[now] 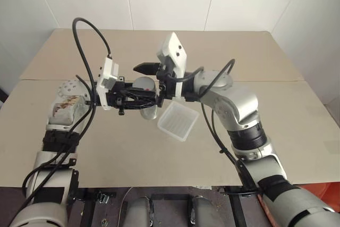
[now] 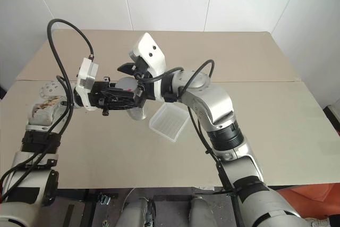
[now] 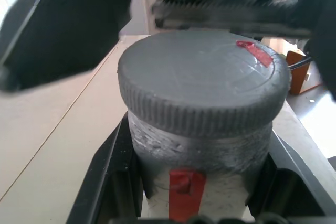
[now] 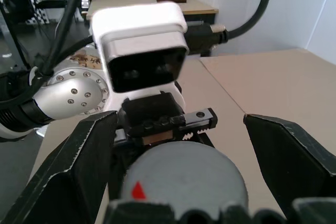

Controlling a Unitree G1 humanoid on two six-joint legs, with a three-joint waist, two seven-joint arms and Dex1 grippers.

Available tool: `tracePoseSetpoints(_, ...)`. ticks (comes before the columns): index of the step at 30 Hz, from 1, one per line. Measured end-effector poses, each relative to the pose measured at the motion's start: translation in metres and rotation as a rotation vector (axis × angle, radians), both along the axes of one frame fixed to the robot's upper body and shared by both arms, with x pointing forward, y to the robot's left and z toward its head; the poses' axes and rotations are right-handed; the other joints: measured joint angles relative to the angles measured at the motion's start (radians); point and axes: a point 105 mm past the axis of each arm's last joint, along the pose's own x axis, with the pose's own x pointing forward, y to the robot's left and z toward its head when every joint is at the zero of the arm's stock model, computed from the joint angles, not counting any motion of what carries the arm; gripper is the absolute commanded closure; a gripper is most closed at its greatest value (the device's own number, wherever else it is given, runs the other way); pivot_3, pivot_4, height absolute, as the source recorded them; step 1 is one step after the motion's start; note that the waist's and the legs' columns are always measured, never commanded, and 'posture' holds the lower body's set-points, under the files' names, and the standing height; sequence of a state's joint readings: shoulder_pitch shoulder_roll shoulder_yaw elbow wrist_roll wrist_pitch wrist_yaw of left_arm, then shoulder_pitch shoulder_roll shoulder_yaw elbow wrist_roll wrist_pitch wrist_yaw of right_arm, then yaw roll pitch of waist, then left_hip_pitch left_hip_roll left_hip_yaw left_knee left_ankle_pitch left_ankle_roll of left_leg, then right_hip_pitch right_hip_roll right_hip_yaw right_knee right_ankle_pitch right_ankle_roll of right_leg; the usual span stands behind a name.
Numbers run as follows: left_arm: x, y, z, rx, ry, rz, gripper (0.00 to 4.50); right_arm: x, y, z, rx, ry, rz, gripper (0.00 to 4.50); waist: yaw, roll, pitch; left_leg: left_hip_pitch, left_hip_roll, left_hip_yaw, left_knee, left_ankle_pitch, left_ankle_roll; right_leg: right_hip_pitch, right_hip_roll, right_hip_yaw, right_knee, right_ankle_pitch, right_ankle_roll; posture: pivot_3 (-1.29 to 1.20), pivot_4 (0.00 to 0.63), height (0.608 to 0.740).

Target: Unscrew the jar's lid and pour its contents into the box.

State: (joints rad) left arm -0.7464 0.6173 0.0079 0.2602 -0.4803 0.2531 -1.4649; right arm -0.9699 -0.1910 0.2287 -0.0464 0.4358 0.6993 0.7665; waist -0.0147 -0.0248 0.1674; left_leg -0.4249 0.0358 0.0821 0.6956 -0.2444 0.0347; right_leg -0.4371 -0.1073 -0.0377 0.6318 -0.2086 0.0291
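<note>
Left gripper [image 1: 139, 99] is clamped on the small silvery cylindrical jar [image 3: 202, 174]. Its round grey screw lid [image 4: 184, 179] sits directly between the spread fingers of the right gripper [image 4: 184, 182], untouched.

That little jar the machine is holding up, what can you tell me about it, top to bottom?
The jar is a small cylinder with a silvery, frosted-looking wall and a strip of red tape on its side. A grey ribbed lid, marked with another red strip, is on it. The left gripper is shut on its body, holding it above the table, while the right gripper stands open with a finger either side of the lid.
</note>
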Motion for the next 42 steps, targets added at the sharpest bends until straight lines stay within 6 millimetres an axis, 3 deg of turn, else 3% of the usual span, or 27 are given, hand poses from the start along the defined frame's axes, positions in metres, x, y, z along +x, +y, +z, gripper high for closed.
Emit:
tracePoseSetpoints(9, -0.006, 0.006, 0.004, 0.002, 0.013, 0.002, 2.46, 0.004, -0.005, -0.004, 0.015, -0.020, 0.079, 0.04, 0.000, 0.000, 0.000, 0.000, 0.000, 0.000, 0.000, 0.000, 0.000, 0.000, 0.000, 0.000, 0.000, 0.000, 0.000, 0.00, 0.150, 0.740)
tracePoseSetpoints(18, -0.006, 0.026, 0.004, 0.019, 0.039, 0.076, 2.46, 0.009, -0.015, -0.007, 0.012, -0.023, 0.103, 0.04, -0.001, 0.000, 0.000, 0.000, 0.000, 0.000, 0.000, 0.000, 0.000, 0.000, 0.000, 0.000, 0.000, 0.000, 0.000, 0.00, 0.150, 0.740)
tracePoseSetpoints(20, -0.007, 0.033, 0.005, 0.020, 0.037, 0.097, 2.46, 0.015, -0.026, -0.004, 0.016, -0.034, 0.071, 0.04, -0.001, 0.000, 0.000, 0.000, 0.000, 0.000, 0.000, 0.000, 0.000, 0.000, 0.000, 0.000, 0.000, 0.000, 0.000, 0.00, 0.150, 0.740)
tracePoseSetpoints(23, -0.019, 0.032, 0.008, 0.024, 0.018, 0.043, 2.46, 0.041, -0.061, 0.000, 0.031, -0.030, -0.090, 0.04, 0.010, 0.000, 0.000, 0.000, 0.000, 0.000, 0.000, 0.000, 0.000, 0.001, 0.000, -0.001, -0.001, 0.000, 0.000, 0.00, 0.150, 0.740)
tracePoseSetpoints(28, -0.020, 0.031, 0.010, 0.026, 0.008, 0.040, 2.46, 0.043, -0.065, 0.001, 0.035, -0.034, -0.105, 0.04, -0.003, 0.000, 0.000, 0.000, 0.000, 0.000, 0.000, 0.000, 0.000, 0.000, 0.000, 0.000, 0.000, 0.000, 0.000, 0.00, 0.150, 0.740)
tracePoseSetpoints(32, -0.018, 0.028, 0.008, 0.011, 0.010, 0.039, 2.46, 0.032, -0.062, 0.005, 0.039, -0.065, -0.073, 0.04, -0.002, 0.000, 0.000, 0.000, 0.000, 0.000, -0.001, 0.000, 0.000, 0.000, 0.000, 0.000, 0.000, 0.000, 0.000, 0.00, 0.150, 0.740)
tracePoseSetpoints(37, -0.014, 0.015, 0.002, -0.015, 0.034, 0.011, 2.46, -0.007, -0.045, 0.024, 0.112, -0.066, 0.125, 0.04, 0.001, 0.000, 0.000, 0.000, 0.000, 0.000, 0.000, 0.000, 0.000, 0.000, 0.000, 0.000, 0.000, 0.000, 0.000, 0.00, 0.150, 0.740)
tracePoseSetpoints(42, -0.007, 0.010, 0.005, -0.027, 0.020, 0.011, 2.46, -0.017, -0.028, 0.017, 0.059, -0.087, 0.153, 0.04, 0.001, 0.000, 0.000, 0.001, 0.000, 0.000, 0.000, 0.000, 0.000, 0.000, 0.000, 0.000, 0.000, 0.000, 0.000, 0.00, 0.150, 0.740)
